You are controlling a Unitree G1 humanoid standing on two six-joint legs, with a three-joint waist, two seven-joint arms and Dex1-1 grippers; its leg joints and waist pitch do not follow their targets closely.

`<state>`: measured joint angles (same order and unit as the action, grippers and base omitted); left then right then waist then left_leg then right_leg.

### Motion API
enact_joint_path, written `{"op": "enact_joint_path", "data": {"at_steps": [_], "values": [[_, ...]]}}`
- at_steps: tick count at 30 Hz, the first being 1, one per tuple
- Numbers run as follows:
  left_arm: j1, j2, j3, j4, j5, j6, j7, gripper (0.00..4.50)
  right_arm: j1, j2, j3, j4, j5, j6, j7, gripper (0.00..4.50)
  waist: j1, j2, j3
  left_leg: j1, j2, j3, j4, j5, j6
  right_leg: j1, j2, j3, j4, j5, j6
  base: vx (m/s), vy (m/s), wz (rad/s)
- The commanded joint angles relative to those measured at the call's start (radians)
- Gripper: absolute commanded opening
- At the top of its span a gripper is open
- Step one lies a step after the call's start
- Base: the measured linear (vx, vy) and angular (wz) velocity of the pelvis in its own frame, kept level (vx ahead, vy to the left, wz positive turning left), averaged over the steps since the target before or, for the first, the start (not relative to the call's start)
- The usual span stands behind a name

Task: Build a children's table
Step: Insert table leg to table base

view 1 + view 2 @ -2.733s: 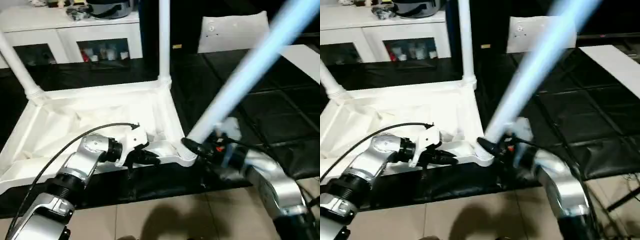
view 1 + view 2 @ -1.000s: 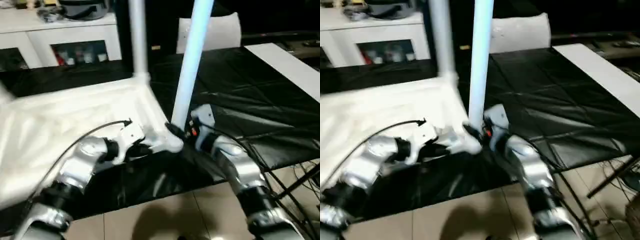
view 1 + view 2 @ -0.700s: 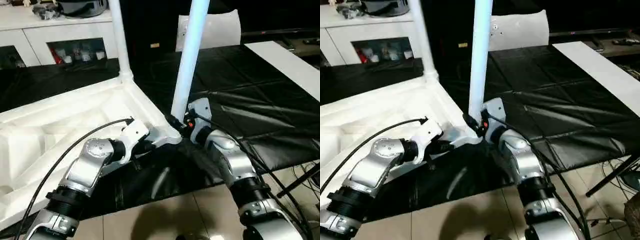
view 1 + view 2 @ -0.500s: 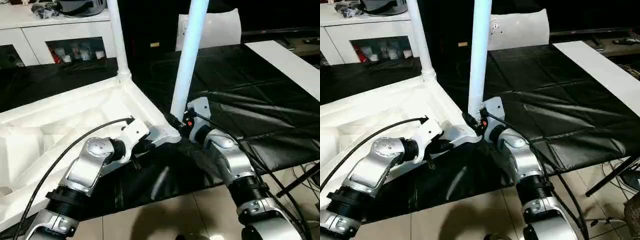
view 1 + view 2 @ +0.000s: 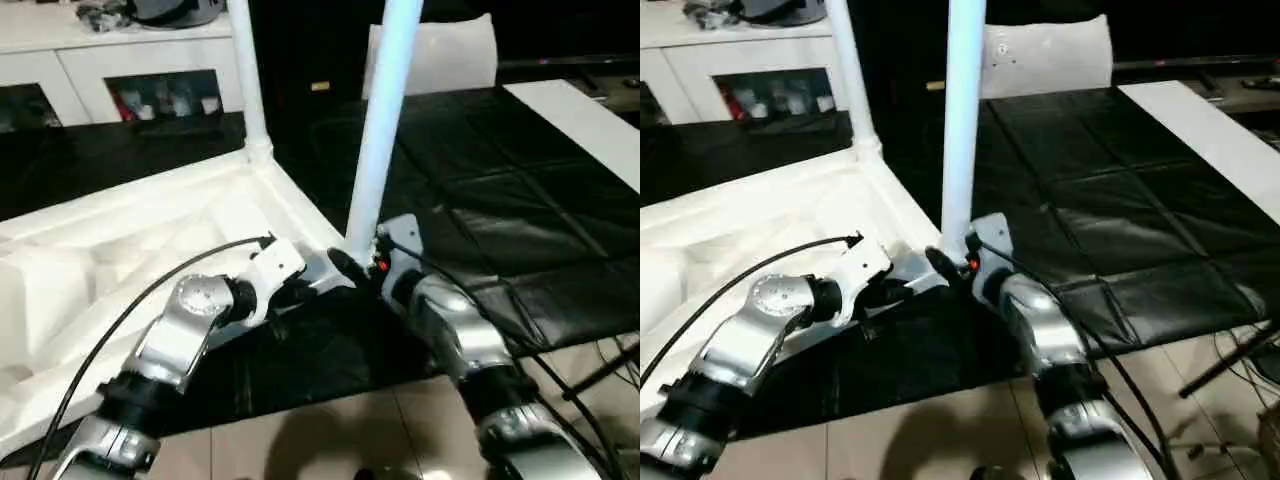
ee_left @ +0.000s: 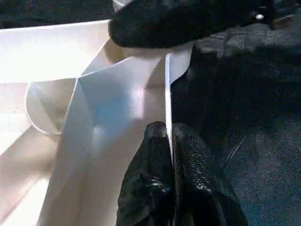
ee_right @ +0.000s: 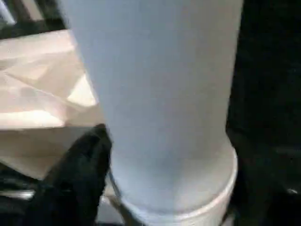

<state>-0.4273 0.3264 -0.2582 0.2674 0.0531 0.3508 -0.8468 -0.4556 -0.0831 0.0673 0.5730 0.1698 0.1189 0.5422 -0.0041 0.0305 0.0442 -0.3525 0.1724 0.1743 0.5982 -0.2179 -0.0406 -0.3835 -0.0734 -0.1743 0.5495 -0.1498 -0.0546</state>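
Overturned white children's table (image 5: 150, 235) (two legs upright)

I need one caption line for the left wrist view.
Left gripper pinching the thin side wall of the upturned white plastic table top.

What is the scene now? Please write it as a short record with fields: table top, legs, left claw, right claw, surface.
table top: white top lies upside down, ribbed underside up
legs: far leg stands upright in its corner socket; near leg stands upright at the near corner
left claw: left claw shut on the top's thin edge wall by the near corner
right claw: right claw shut on the near leg at its base
surface: black mat
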Motion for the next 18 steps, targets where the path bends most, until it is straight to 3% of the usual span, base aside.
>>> {"op": "enact_joint_path", "data": {"at_steps": [1, 5, 6, 8, 11, 12, 18], "values": [[-0.040, 0.018, 0.041, -0.003, -0.010, -0.046, 0.012, 0.00, 0.045, -0.008, 0.004, 0.010, 0.007, 0.053, 0.018, 3.98, 0.008, 0.010, -0.061, -0.002, 0.078, -0.035, -0.073, -0.169, 0.067, 0.060, -0.109, 0.088, -0.054, -0.250, -0.132, 0.000, 0.000, 0.00], [-0.062, 0.035, 0.032, 0.044, -0.019, -0.096, -0.035, 0.00, 0.138, -0.068, 0.013, -0.118, 0.022, 0.054, 0.081, 4.42, 0.019, 0.008, -0.057, 0.003, 0.074, -0.033, -0.073, -0.208, 0.056, 0.057, -0.110, 0.086, -0.072, -0.365, -0.092, 0.000, 0.000, 0.00], [-0.065, 0.039, 0.030, 0.053, -0.019, -0.107, -0.044, 0.00, 0.154, -0.081, 0.014, -0.144, 0.029, 0.070, 0.094, 4.42, 0.017, 0.011, -0.054, 0.004, 0.072, -0.033, -0.073, -0.218, 0.058, 0.054, -0.106, 0.085, -0.078, -0.380, -0.083, 0.000, 0.000, 0.00], [-0.072, 0.052, 0.022, 0.076, -0.019, -0.138, -0.073, 0.00, 0.187, -0.113, 0.011, -0.205, 0.050, 0.099, 0.131, 4.47, 0.018, 0.012, -0.055, 0.004, 0.071, -0.034, -0.072, -0.219, 0.063, 0.055, -0.105, 0.083, -0.080, -0.391, -0.069, 0.000, 0.000, 0.00], [-0.080, 0.074, 0.001, 0.105, -0.023, -0.188, -0.143, 0.00, 0.214, -0.171, 0.002, -0.261, 0.072, 0.071, 0.206, 4.47, 0.023, 0.013, -0.056, 0.003, 0.068, -0.031, -0.067, -0.203, 0.076, 0.055, -0.108, 0.084, -0.081, -0.399, -0.056, 0.000, 0.000, 0.00], [-0.090, 0.092, -0.020, 0.135, -0.026, -0.228, -0.200, 0.00, 0.226, -0.218, -0.006, -0.302, 0.084, 0.059, 0.264, 4.47, 0.025, 0.011, -0.055, 0.002, 0.071, -0.033, -0.070, -0.190, 0.081, 0.053, -0.106, 0.082, -0.079, -0.392, -0.058, 0.000, 0.000, 0.00], [-0.111, 0.118, -0.057, 0.179, -0.042, -0.300, -0.323, 0.00, 0.207, -0.303, -0.010, -0.344, 0.099, 0.057, 0.364, 4.47, 0.053, 0.012, -0.058, 0.007, 0.075, -0.029, -0.067, -0.147, 0.091, 0.051, -0.107, 0.085, -0.068, -0.337, -0.084, 0.000, 0.000, 0.00]]}}
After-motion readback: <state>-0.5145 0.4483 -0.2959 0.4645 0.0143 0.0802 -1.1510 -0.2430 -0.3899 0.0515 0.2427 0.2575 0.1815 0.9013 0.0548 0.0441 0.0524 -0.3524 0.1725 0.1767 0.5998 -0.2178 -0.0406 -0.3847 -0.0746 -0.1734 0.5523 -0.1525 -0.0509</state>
